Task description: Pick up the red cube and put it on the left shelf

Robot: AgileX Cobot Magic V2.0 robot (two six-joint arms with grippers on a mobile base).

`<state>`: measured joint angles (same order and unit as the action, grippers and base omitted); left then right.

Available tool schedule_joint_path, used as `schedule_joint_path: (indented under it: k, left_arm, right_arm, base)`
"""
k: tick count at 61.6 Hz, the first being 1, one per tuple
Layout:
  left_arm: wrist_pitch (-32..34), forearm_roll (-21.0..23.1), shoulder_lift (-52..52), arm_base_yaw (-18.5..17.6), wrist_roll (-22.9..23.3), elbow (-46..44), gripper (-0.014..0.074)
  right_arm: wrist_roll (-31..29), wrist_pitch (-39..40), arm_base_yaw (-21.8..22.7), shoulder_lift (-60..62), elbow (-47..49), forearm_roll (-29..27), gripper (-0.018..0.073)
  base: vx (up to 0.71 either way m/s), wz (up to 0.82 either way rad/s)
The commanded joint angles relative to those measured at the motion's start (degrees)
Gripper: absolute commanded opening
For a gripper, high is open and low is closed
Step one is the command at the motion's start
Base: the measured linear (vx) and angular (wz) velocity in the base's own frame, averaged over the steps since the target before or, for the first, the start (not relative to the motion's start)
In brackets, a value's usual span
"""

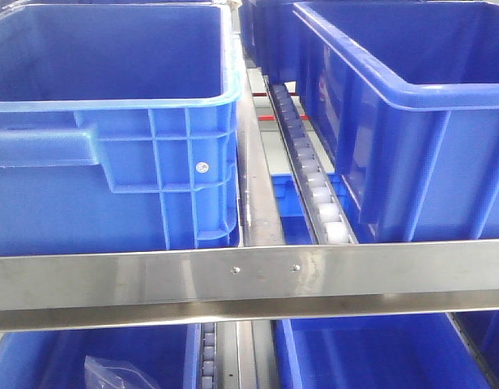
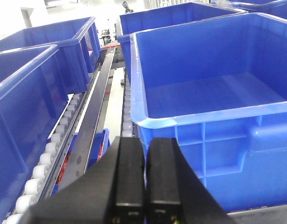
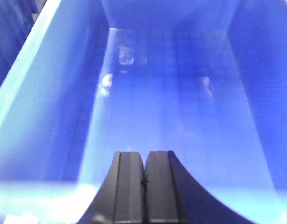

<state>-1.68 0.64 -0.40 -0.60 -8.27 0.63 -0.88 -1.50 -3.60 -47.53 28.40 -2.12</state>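
The red cube shows in no view. The left shelf shows as a stainless-steel tier with a flat riveted front rail [image 1: 152, 279] and a white roller track [image 1: 314, 182]. A large blue crate [image 1: 112, 138] stands on it at the left. My left gripper [image 2: 146, 142] is shut with nothing between its fingers, and hangs just before the near left corner of a blue crate [image 2: 213, 93]. My right gripper [image 3: 144, 154] is shut and holds nothing. It hovers over the inside of a blue crate [image 3: 181, 102] whose floor is bare.
A second big blue crate [image 1: 411, 121] fills the right of the tier. Below the rail are more blue crates [image 1: 363, 356], one holding a clear plastic bag [image 1: 112, 373]. A roller track [image 2: 45, 158] and a metal divider [image 2: 94, 121] run between crate rows.
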Motion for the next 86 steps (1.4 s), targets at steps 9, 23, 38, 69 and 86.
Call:
schedule_joint_path:
  k: [9, 23, 38, 69, 86]
  left_arm:
    - [5.16, 0.27, -0.15, -0.07, -0.03, 1.26, 0.0106]
    - [5.16, 0.27, -0.15, -0.07, -0.03, 1.26, 0.0106]
    - [5.16, 0.27, -0.15, -0.07, -0.03, 1.26, 0.0106]
    - [5.16, 0.27, -0.15, -0.07, -0.03, 1.26, 0.0106]
    - [5.16, 0.27, -0.15, -0.07, -0.03, 1.26, 0.0106]
  right_arm:
    - [-0.15, 8.45, 0.29, 9.1, -5.42, 0.15, 0.005]
    - [-0.15, 7.48, 0.29, 16.72, -10.57, 0.15, 0.005]
    - [-0.15, 2.32, 0.29, 22.33, -13.59, 0.15, 0.005]
    - [-0.15, 1.8, 0.29, 22.39, -13.59, 0.15, 0.005]
    - [-0.15, 1.8, 0.29, 22.39, -13.59, 0.15, 0.005]
  base:
    - [-0.01, -0.08]
    - [0.0, 0.0]
    - [0.0, 0.0]
    - [0.0, 0.0]
    - [0.0, 0.0]
